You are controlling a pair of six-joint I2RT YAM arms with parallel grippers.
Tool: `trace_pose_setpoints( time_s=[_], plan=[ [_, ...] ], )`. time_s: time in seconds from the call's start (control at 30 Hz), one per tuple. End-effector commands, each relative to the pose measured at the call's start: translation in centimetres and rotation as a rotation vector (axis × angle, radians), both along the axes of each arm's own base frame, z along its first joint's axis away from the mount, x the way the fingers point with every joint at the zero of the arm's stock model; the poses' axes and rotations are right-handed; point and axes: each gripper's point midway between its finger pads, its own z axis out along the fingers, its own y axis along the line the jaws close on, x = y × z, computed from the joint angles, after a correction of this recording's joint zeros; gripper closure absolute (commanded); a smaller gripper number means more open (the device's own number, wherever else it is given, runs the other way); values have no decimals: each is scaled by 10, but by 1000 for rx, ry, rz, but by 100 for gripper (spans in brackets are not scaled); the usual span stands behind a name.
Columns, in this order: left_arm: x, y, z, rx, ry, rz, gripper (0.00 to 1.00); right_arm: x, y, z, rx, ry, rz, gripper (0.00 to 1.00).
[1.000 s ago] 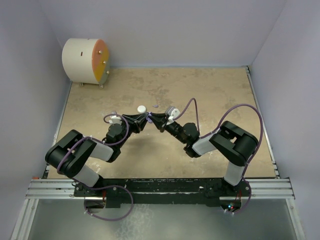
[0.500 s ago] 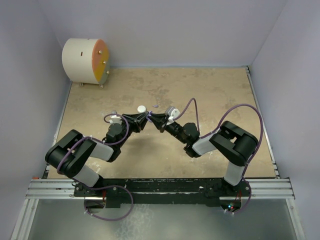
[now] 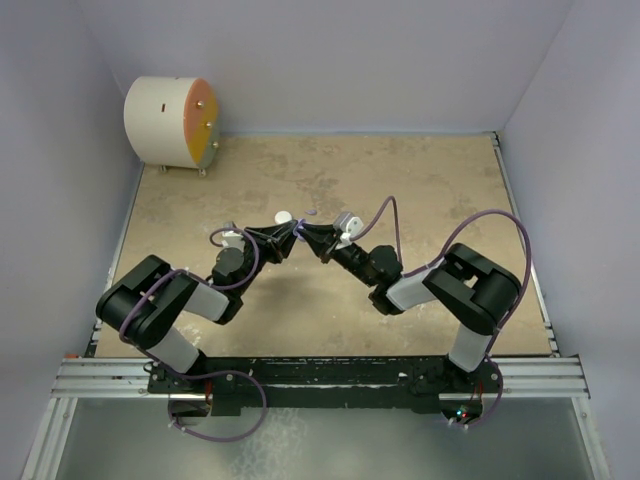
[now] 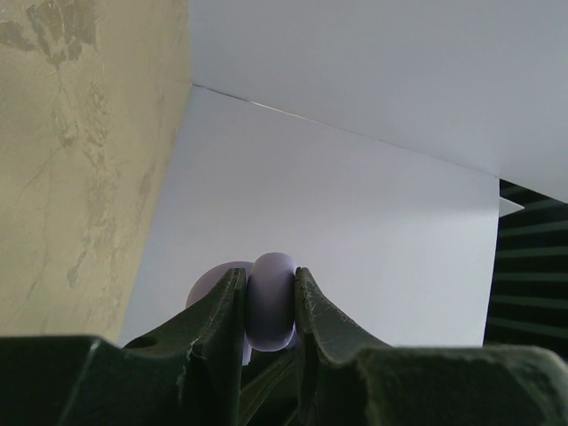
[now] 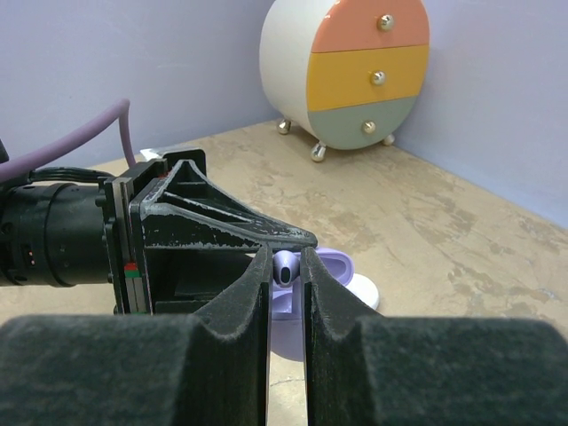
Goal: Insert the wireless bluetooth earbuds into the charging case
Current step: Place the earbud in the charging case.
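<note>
Top external shows both arms tip to tip over the middle of the tan table (image 3: pixel 430 190), well apart from the round drawer chest (image 3: pixel 170 122) in the far left corner. We see the left gripper (image 4: pixel 269 277) nearly closed, clamping the lilac charging case (image 4: pixel 271 311), while the right gripper (image 5: pixel 286 255) pinches a lilac earbud (image 5: pixel 286 267) between narrowly parted jaws, right at the case. We judge insertion is in hand; next comes lining the bud up with its socket, which we cannot see, then a gentle push and release.
</note>
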Motion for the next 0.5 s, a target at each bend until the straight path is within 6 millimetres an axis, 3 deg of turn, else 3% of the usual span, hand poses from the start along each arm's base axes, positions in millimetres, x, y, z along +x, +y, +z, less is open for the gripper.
trace_pose_setpoints(
  time_s=[0.0, 0.47],
  plan=[
    [-4, 1, 35, -115, -93, -10, 100, -65, -80, 179, 585, -565, -33, 100],
    [-1, 3, 31, -129, -72, 7, 100, -68, -81, 180, 573, -582, -29, 100]
  ],
)
